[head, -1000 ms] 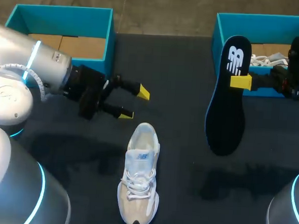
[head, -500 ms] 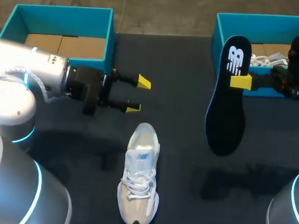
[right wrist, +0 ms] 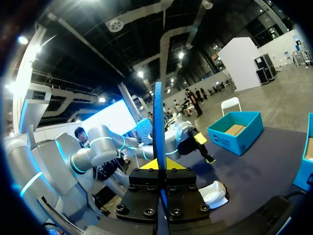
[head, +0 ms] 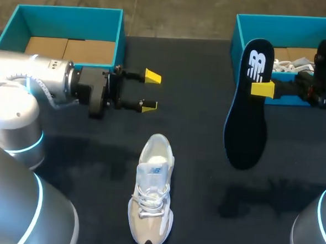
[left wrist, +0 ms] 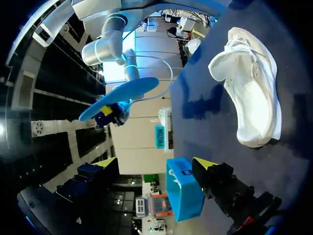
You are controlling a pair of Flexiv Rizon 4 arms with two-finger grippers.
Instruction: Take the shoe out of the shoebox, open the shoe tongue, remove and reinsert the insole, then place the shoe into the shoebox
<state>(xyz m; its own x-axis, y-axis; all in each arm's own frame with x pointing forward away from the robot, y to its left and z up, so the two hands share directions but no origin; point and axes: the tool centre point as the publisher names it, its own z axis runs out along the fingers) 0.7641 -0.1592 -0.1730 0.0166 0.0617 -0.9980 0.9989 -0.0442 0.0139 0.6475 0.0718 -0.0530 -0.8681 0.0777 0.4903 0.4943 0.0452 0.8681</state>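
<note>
Your left gripper [head: 150, 91] has backed off from the shoe [head: 152, 196] toward 10 o'clock, jaws apart and empty, probably clearing the shoe at 6 o'clock for your right gripper [head: 260, 87], clamped on the insole [head: 245, 127] at 2 o'clock.

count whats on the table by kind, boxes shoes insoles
box: 2
shoe: 1
insole: 1, held above the table by the right end effector
total: 4
A white laced thing in the right box is too hidden to count.
</note>
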